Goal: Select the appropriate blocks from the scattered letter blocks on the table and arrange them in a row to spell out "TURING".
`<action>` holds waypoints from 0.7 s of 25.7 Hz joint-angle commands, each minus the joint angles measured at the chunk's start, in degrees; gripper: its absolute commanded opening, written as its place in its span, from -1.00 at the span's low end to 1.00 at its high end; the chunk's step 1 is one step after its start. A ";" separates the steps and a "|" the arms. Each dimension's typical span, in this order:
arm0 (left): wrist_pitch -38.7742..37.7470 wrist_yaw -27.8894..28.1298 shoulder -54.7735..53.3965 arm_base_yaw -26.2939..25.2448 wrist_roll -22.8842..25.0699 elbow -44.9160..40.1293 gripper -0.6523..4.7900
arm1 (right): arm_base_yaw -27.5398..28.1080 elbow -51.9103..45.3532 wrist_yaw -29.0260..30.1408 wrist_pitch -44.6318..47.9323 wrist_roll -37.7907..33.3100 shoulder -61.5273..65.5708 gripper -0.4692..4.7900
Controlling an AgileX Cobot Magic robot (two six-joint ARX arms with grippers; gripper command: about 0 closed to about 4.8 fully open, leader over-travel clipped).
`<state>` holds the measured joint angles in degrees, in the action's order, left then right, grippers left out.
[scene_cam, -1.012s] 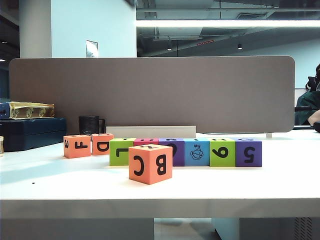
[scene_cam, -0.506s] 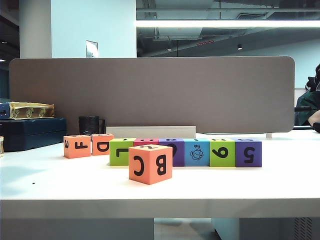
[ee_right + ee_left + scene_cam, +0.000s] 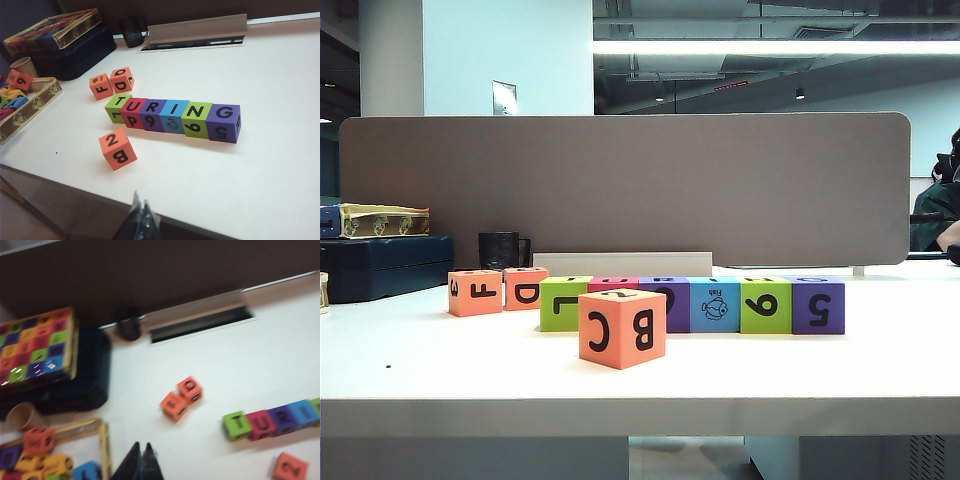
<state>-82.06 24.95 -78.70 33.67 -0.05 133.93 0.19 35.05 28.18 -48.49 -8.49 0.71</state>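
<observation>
My left gripper [image 3: 140, 462] was pressed together and empty, held high above the table [image 3: 240, 360], clear of all blocks. My right gripper [image 3: 142, 220] was likewise pressed together and empty, hanging over the near edge of the table, well apart from the row. Neither showed in the exterior view.

The row [image 3: 172, 115] of six touching blocks lay mid-table, its tops reading T, U, R, I, N, G: green, magenta, purple, blue, green, purple. I judged the spelling complete; the step in hand was withdrawal, best done by keeping both arms high and off the row so nothing was nudged. The orange B block [image 3: 117, 148] stood alone just near of the row's left end; the orange F block [image 3: 101, 86] and D block [image 3: 121, 79] touched each other just beyond that end.

The table was white and matte. A grey divider [image 3: 620, 185] closed its far side, with a black cup [image 3: 498, 249] and a dark case [image 3: 385, 265] at far left.
</observation>
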 commanded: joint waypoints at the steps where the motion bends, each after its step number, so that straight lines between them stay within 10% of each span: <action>1: -0.11 1.27 0.22 -0.07 -0.48 -6.14 -0.78 | 0.02 0.20 0.00 0.72 0.17 -0.52 -0.82; 18: 31.63 -10.47 1.38 1.77 -0.81 -54.93 -0.78 | 0.07 0.20 -0.09 0.70 0.17 -0.55 -0.82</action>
<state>-53.98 15.62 -77.91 35.31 -0.89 80.90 0.21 35.05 28.18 -48.49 -8.47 0.71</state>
